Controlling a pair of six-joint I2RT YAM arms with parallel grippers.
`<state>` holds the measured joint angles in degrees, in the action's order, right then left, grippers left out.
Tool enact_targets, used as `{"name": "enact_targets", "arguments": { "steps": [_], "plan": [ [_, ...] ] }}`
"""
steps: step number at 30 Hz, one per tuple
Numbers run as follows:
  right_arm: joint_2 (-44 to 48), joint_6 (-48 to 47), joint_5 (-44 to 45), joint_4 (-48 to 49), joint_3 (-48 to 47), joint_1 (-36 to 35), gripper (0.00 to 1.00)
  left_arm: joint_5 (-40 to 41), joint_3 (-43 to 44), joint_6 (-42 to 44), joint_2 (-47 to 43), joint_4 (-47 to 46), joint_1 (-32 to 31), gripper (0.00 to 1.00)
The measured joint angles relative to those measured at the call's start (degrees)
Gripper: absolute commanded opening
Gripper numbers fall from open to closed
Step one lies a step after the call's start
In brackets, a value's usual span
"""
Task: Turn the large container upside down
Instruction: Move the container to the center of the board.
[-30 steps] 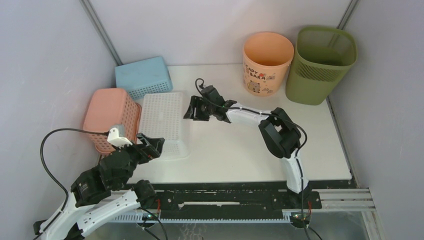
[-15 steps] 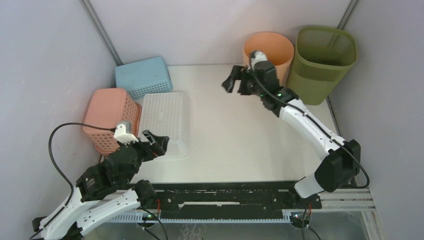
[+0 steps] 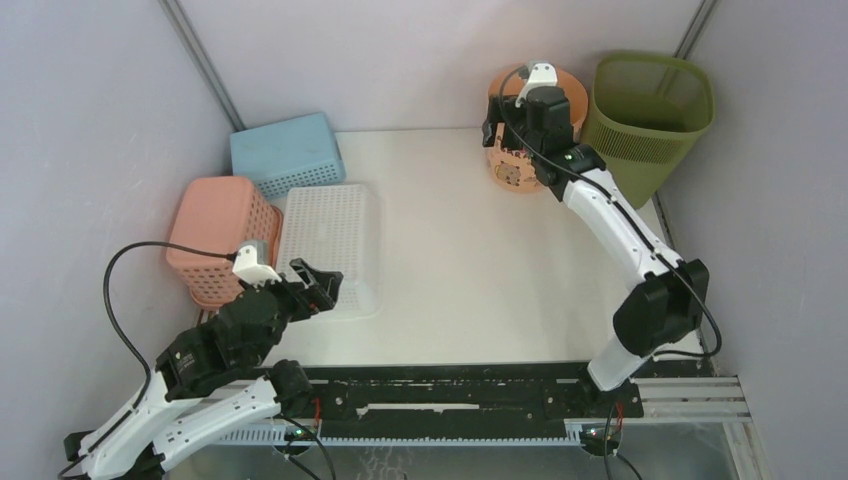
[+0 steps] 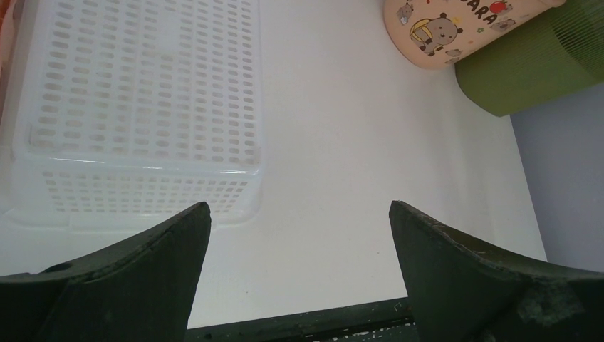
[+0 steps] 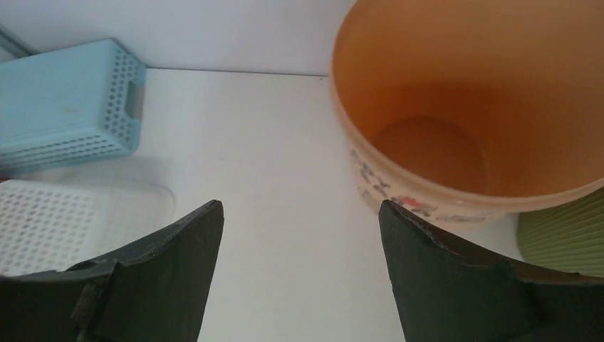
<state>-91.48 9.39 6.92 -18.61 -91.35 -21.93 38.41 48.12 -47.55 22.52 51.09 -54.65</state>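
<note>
peach bucket (image 3: pixel 508 172) half hidden behind right arm (image 3: pixel 610 215), large container (image 5: pixel 570 228) cut off at picture corner

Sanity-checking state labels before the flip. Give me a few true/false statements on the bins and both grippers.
1. The large container stands upright, mouth up. True.
2. The right gripper is shut on the large container's rim. False: it is open and empty, by the peach bucket.
3. The peach bucket has nothing inside. True.
4. The left gripper is clamped on the white basket. False: it is open and holds nothing, with the basket ahead of it.
</note>
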Motion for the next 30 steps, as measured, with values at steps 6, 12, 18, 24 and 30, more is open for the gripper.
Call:
{"name": "enact_targets", "arguments": {
  "steps": [6, 12, 18, 24, 30],
  "plan": [
    [-8.02, -4.07, -0.07, 0.85, -5.01, 3.85, 0.84, -0.55, -0.15, -0.02, 0.28, -0.07, 0.00, 1.00],
    [-12.79, -7.10, -4.11, 0.90, -7.23, 6.91, 0.83, -1.27, -0.15, -0.04, 1.88, -0.09, 0.00, 1.00],
    [-17.44, -9.84, -9.20, 0.66, -13.73, 7.15, 0.82, -1.31, -0.15, -0.07, 2.99, -0.15, 0.00, 1.00],
    [-21.84, -12.24, -12.22, -2.16, -19.26, 6.34, 0.82, -1.22, -0.15, -0.07, 4.15, -0.42, 0.00, 1.00],
    [-27.76, -14.32, -11.26, -6.34, -24.87, 5.55, 0.79, -1.14, -0.15, -0.07, 5.14, -0.83, 0.00, 1.00]
  ]
}}
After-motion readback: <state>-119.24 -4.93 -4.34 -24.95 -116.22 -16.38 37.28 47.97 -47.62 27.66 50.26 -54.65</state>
